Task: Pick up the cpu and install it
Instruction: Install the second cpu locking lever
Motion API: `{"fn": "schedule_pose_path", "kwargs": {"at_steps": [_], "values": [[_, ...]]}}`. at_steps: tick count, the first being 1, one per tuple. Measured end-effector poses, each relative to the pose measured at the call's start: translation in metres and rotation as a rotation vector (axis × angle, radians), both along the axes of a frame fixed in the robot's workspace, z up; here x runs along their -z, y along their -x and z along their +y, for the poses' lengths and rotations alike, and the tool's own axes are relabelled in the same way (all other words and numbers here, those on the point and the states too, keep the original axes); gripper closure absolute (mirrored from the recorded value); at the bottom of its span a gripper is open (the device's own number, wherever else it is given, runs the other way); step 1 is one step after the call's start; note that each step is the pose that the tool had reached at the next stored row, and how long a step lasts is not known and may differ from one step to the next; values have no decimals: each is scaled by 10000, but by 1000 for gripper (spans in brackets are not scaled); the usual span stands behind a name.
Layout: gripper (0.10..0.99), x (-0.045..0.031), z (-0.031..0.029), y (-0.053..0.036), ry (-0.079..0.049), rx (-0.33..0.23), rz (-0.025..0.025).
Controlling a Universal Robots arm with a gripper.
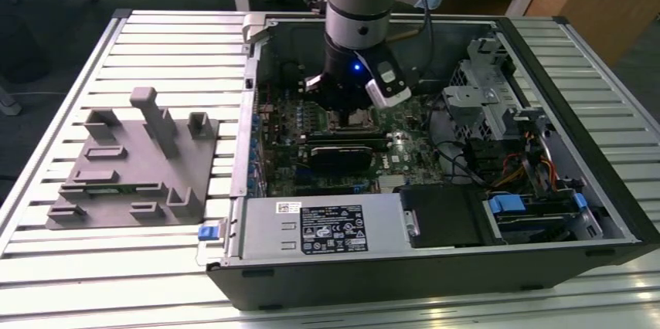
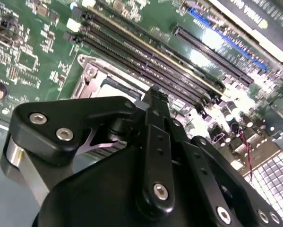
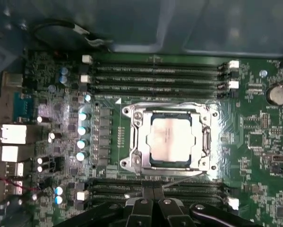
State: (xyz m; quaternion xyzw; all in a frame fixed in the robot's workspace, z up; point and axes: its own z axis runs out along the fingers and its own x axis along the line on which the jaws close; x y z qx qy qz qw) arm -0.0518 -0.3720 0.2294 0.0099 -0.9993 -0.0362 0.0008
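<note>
- The cpu (image 3: pixel 170 138) is seen seated in the socket frame (image 3: pixel 132 142) on the motherboard (image 3: pixel 264 142), so installation appears done.
- The gripper (image 3: pixel 153 208) is held above the socket, fingers drawn together with nothing gripped.

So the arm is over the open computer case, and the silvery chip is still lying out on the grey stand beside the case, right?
Not quite. The arm is over the open computer case, but the chip is not on the grey stand. The first wrist view shows it lying inside the socket frame on the green board, between the rows of long black slots.
</note>
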Motion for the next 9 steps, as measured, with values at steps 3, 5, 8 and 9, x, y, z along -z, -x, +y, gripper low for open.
{"fn": "schedule_pose_path", "kwargs": {"at_steps": [3,5,8,9], "values": [[980,7,-33,27,-269,2,0],[980,21,-52,36,-341,0,1],[980,58,-68,42,-376,1,-2],[980,72,-71,43,-377,1,0]]}}
